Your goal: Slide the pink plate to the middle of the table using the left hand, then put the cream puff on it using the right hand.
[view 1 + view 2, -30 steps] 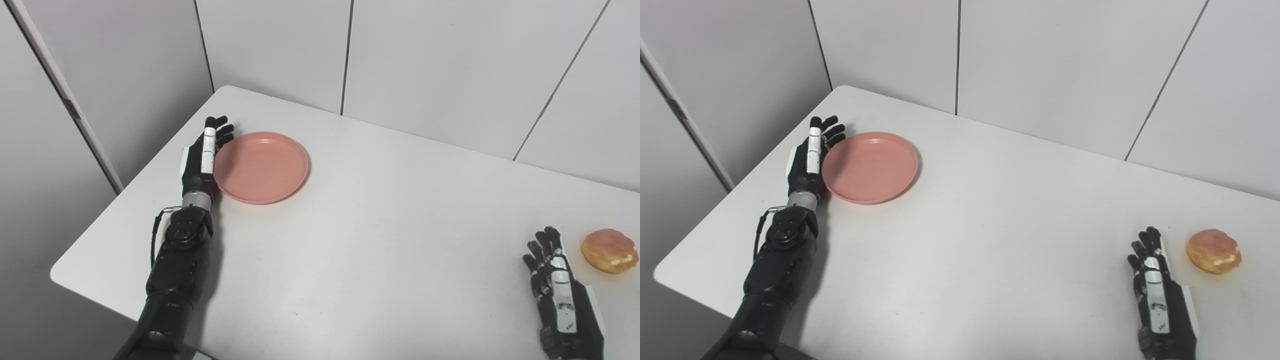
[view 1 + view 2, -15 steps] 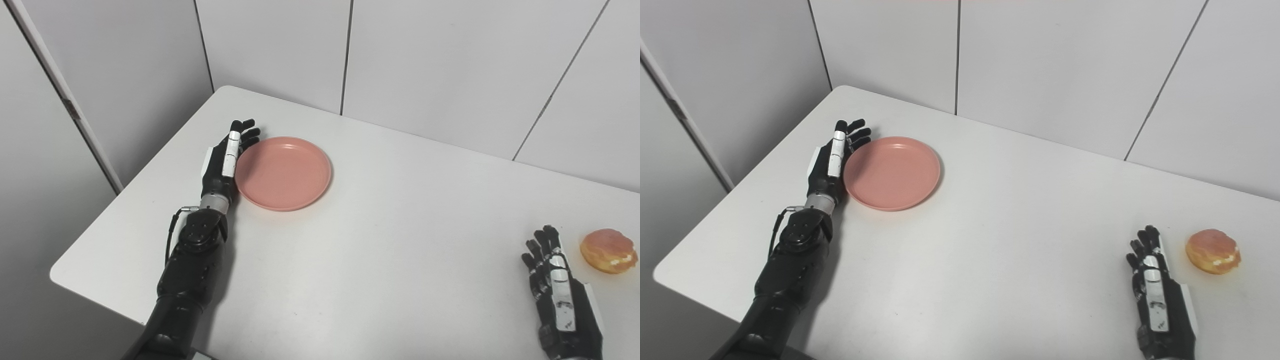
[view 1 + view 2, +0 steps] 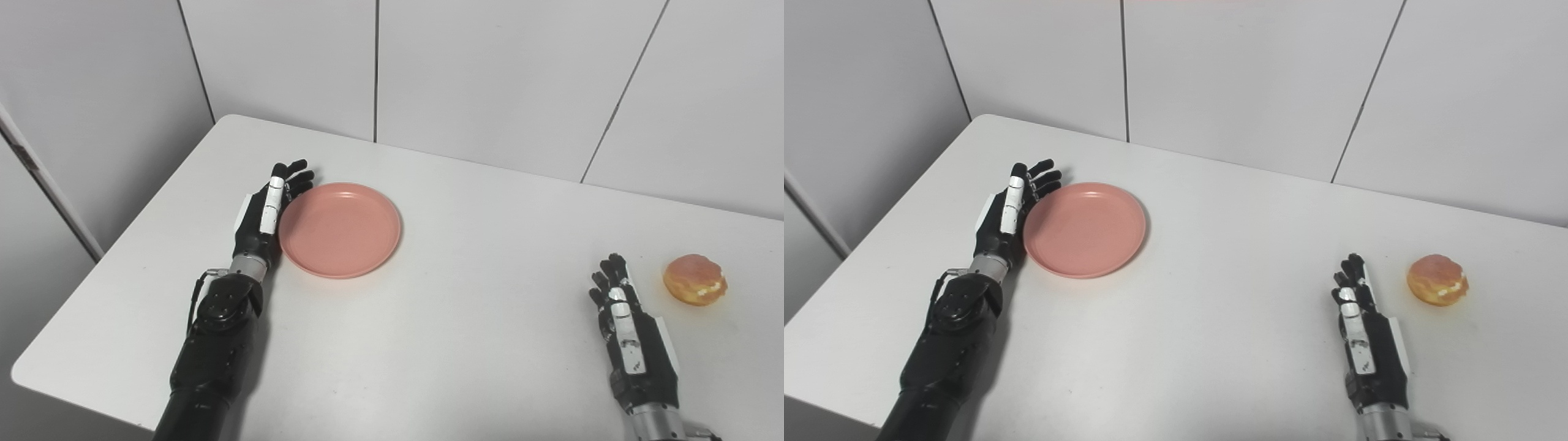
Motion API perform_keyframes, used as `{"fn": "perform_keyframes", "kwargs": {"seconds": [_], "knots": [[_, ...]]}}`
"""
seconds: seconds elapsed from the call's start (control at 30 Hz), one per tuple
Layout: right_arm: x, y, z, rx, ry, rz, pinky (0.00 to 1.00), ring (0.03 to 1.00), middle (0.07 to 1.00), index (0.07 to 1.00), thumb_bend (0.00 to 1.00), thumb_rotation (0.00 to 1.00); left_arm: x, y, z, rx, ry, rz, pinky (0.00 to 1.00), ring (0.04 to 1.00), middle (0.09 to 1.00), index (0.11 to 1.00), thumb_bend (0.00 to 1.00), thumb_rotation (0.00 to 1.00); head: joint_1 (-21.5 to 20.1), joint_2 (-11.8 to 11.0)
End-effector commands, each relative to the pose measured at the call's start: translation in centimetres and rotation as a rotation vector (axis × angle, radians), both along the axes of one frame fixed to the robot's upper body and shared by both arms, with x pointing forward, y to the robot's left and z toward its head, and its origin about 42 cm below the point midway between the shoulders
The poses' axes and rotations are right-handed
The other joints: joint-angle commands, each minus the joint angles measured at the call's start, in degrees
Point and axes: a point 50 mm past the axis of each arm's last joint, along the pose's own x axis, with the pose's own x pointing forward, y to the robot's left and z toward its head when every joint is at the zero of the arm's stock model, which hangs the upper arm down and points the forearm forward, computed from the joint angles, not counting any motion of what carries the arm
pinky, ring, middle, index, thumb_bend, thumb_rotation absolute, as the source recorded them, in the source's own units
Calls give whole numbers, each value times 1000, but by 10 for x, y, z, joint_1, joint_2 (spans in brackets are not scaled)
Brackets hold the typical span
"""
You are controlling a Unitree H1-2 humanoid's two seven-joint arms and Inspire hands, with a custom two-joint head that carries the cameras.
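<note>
The left hand [image 3: 264, 211], fingers apart, pressed the pink plate [image 3: 340, 229] at its nine o'clock; the right hand [image 3: 631, 340] lay empty and spread at seven o'clock of the cream puff [image 3: 695, 279] on the bench [image 3: 465, 343].

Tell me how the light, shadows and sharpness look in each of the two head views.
Left eye view: soft, even light; the pink plate casts only a thin shadow on its right and near rim, and the left hand and cream puff look sharp. Right eye view: same flat light, a faint shadow beside the right hand, no glare on the white table.
</note>
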Motion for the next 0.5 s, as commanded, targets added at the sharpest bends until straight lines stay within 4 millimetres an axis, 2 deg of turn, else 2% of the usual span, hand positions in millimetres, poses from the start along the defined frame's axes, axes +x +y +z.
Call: {"fn": "perform_keyframes", "kwargs": {"seconds": [0.0, 0.2, 0.47], "knots": [[3, 7, 12, 4, -51, -6, 1000, 986, 999, 1000, 599, 856, 0, -13, -4, -3, 15, -80, 845, 841, 815, 788, 848, 1000, -6, 1], [4, 18, 12, 26, -55, -24, 1000, 977, 983, 989, 538, 831, -1, -18, -10, 30, 37, -142, 855, 847, 823, 794, 857, 1000, -41, 8], [6, 28, 14, 37, -50, -45, 1000, 959, 966, 967, 578, 774, -5, -29, -15, 26, 47, -233, 853, 851, 828, 808, 831, 1000, -65, 15]]}}
